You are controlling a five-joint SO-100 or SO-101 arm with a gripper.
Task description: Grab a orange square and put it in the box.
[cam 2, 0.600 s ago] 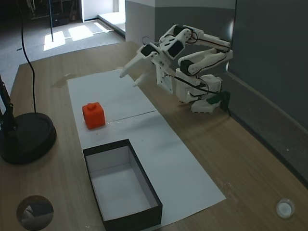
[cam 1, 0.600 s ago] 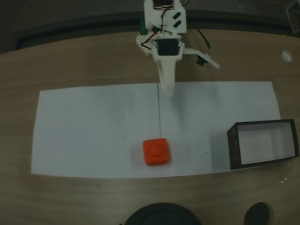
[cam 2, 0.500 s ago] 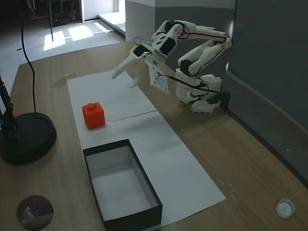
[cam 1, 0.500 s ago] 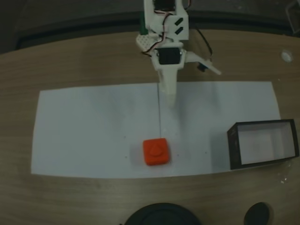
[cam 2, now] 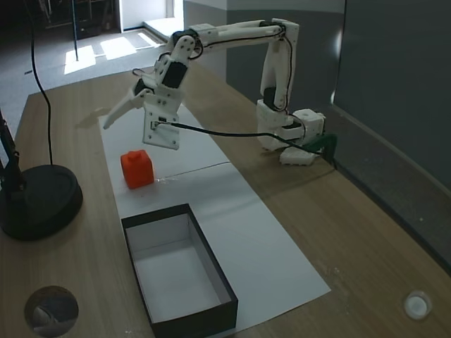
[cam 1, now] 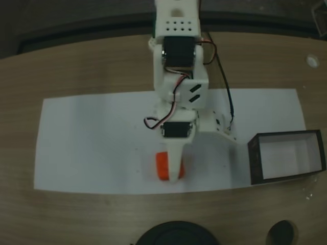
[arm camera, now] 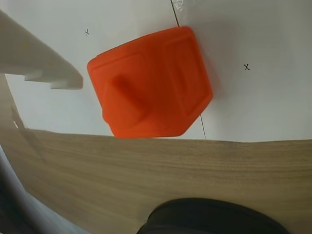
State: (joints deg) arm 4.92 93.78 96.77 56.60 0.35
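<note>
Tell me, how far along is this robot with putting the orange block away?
Early on. The orange square sits ungrasped on the white paper. The open gripper hovers above it, poised to grab. Left: gripping, carrying, and dropping it into the box, which is empty.

Wooden table [cam 2: 366, 232]; white paper sheet [cam 2: 246, 225] on it.

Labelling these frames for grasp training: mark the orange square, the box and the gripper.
orange square [cam 2: 137, 170]: a fixed view, on its front face.
box [cam 2: 194, 320]: a fixed view, on its near black wall.
gripper [cam 2: 134, 121]: a fixed view, midway between the open fingertips, above the square.
</note>
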